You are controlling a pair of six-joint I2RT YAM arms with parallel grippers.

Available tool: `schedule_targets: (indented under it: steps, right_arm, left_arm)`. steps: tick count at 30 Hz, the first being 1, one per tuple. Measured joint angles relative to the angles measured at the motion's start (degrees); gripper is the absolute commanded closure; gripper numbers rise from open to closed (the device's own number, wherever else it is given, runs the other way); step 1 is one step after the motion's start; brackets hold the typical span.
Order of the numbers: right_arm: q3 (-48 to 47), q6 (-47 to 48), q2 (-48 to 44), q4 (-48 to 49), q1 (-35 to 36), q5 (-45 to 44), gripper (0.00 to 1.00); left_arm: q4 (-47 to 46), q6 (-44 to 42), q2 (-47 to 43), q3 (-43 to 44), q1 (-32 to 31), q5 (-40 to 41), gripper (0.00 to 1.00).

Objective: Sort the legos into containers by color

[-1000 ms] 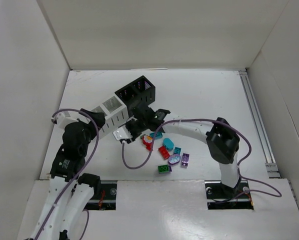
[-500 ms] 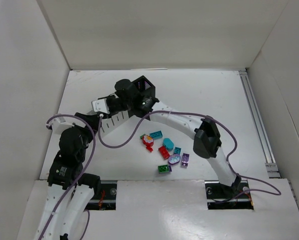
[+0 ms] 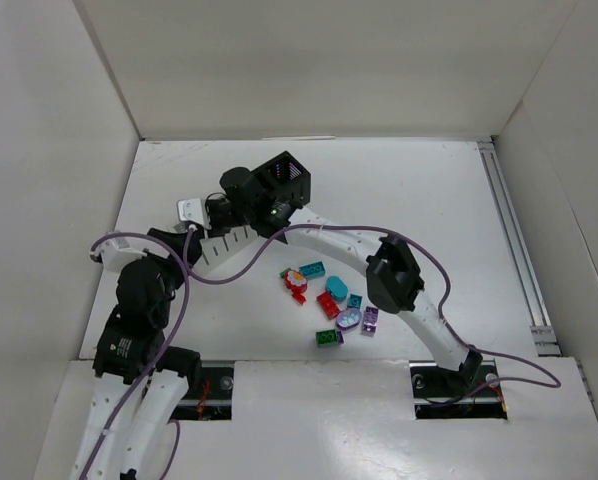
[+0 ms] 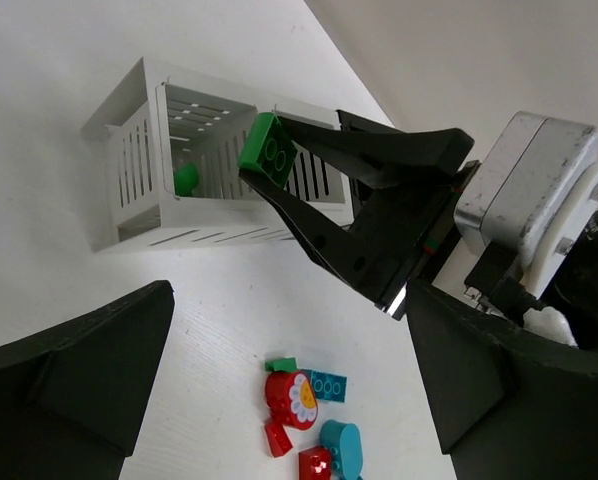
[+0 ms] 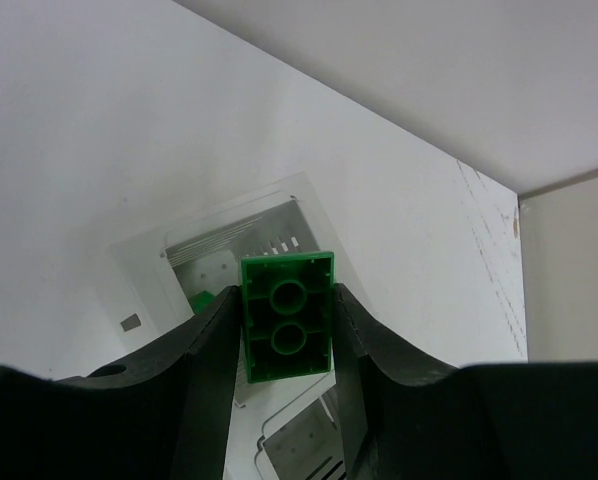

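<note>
My right gripper (image 5: pixel 287 292) pinches a green two-stud brick (image 5: pixel 287 325) above the white container (image 4: pixel 129 150), over the compartment already holding a green piece (image 4: pixel 186 180), evidently matching colour. My left gripper (image 4: pixel 287 295) hangs spread, empty.

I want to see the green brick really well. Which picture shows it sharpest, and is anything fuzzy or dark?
Right wrist view: the green brick is close and sharp, two rings clear, held in the right gripper. Left wrist view: sharp too but smaller; the left gripper frames the scene, its fingers dark with little detail. Top view: even light, soft shadows, brick too small to make out.
</note>
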State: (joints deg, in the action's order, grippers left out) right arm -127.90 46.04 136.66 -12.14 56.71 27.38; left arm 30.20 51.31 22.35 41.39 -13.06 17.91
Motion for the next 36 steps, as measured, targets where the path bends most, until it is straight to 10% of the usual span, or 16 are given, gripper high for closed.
schedule_targets:
  steps: [10, 16, 27, 36]
  right_arm:
    - [-0.55, -0.90, 0.02, 0.70, 0.00, -0.79, 0.26]
    - [1.73, -0.90, -1.62, 1.03, -0.02, -1.79, 0.24]
    - [33.16, -6.05, -28.24, 4.39, -9.68, -18.97, 0.00]
    - [63.47, -11.43, -57.22, 10.05, -27.85, -29.29, 0.00]
  left_arm:
    - [-0.35, -1.44, 2.32, 0.00, 0.00, -3.37, 0.00]
    - [-0.35, -2.91, 2.69, 0.02, 0.00, -6.29, 0.00]
    - [-6.93, -9.09, 11.02, 1.20, -0.44, -20.92, 0.00]
    - [-13.20, -11.26, 22.95, -4.96, -7.78, -25.64, 0.00]
